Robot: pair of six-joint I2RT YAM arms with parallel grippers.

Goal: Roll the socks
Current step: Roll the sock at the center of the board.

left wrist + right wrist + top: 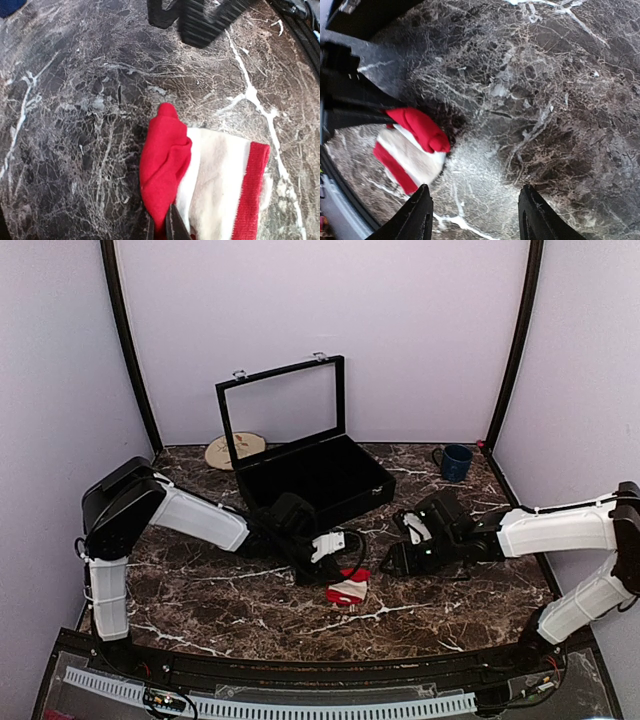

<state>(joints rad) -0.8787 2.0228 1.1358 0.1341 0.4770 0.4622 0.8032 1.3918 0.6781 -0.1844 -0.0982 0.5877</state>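
The socks [348,588] lie bunched on the marble table, red with a cream-white band. In the left wrist view the socks [210,180] fill the lower middle, a red fold on the left and a red edge on the right. My left gripper [162,225] is shut on the red fold; it also shows in the top view [335,558]. In the right wrist view the socks [410,147] lie to the left of my right gripper [475,215], which is open, empty and apart from them. In the top view my right gripper [395,558] hangs just right of the socks.
An open black case [310,475] with a raised lid stands behind the socks. A blue mug [455,462] sits at the back right. A round wooden disc [232,451] lies at the back left. The table's front edge [300,665] is near the arm bases.
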